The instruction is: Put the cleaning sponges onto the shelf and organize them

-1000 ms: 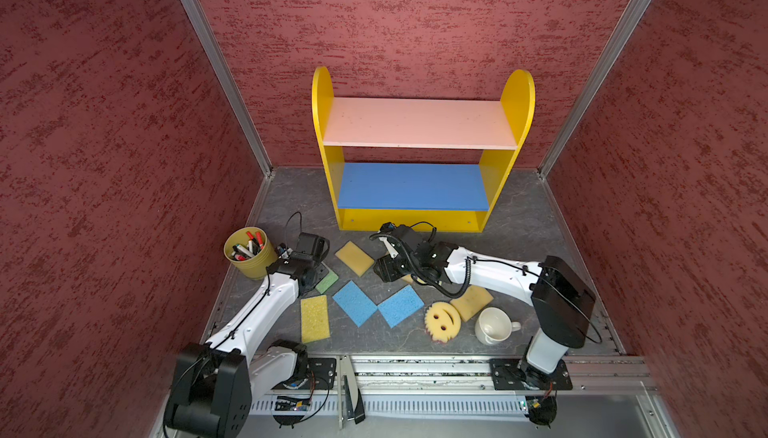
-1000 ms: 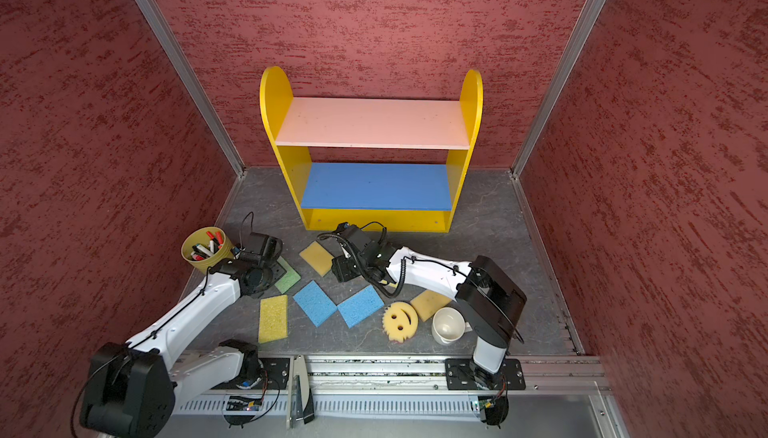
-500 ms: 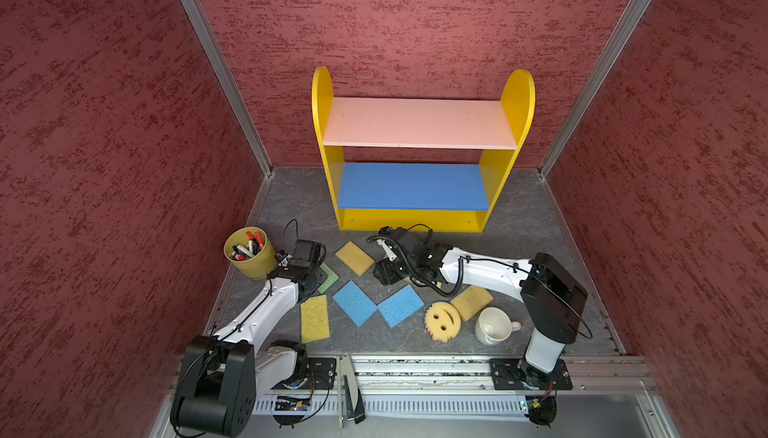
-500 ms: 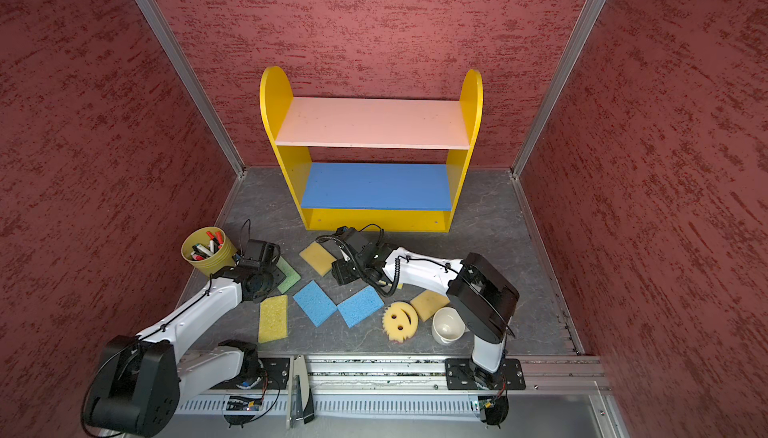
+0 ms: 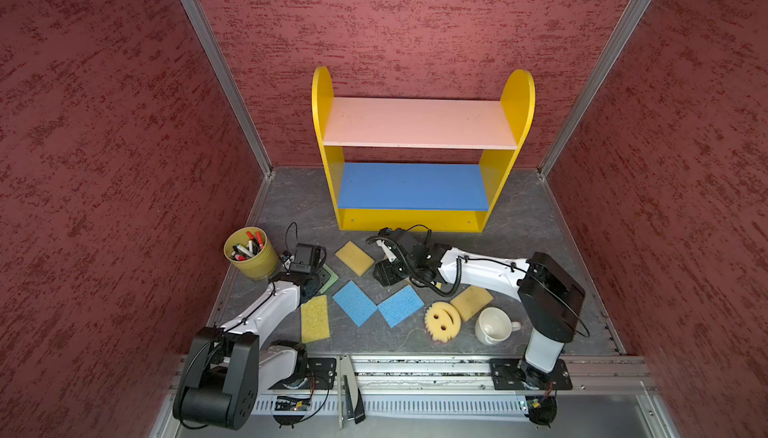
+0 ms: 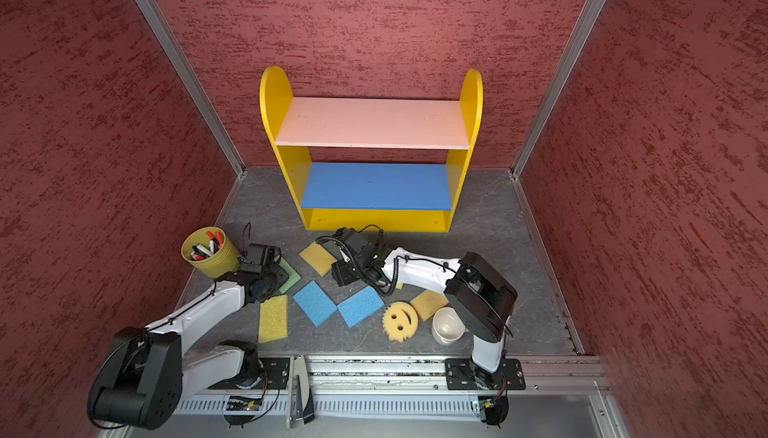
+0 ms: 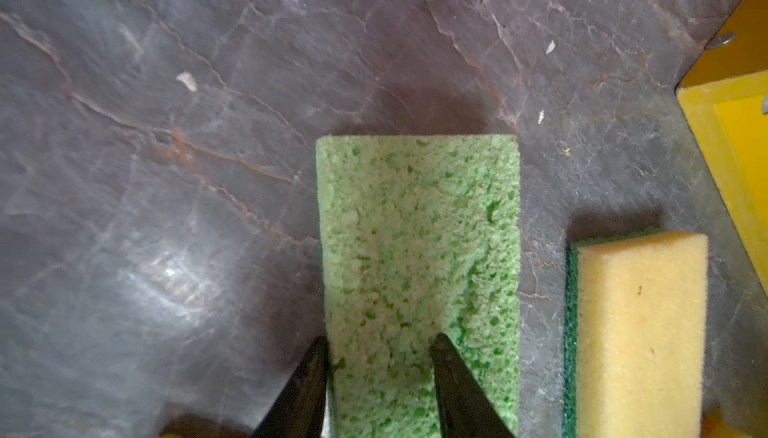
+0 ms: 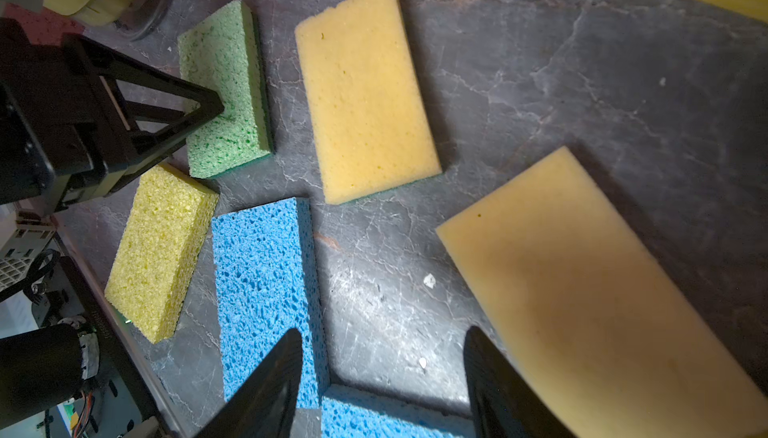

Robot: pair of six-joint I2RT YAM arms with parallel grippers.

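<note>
My left gripper is down on the green sponge, which lies flat on the floor. One finger is at its edge and the other presses into its top face. My right gripper hangs open over bare floor between two blue sponges and a large tan sponge. More sponges lie in front of the shelf: a tan one, a yellow one, a smiley one and an orange-tan one. The shelf's boards are bare.
A yellow cup of markers stands just left of my left wrist. A white mug sits beside the smiley sponge, near the right arm's base. Red walls close in both sides and the back.
The left gripper's jaws have narrowed onto the green sponge. The right arm has shifted slightly left and its jaws keep the same width.
</note>
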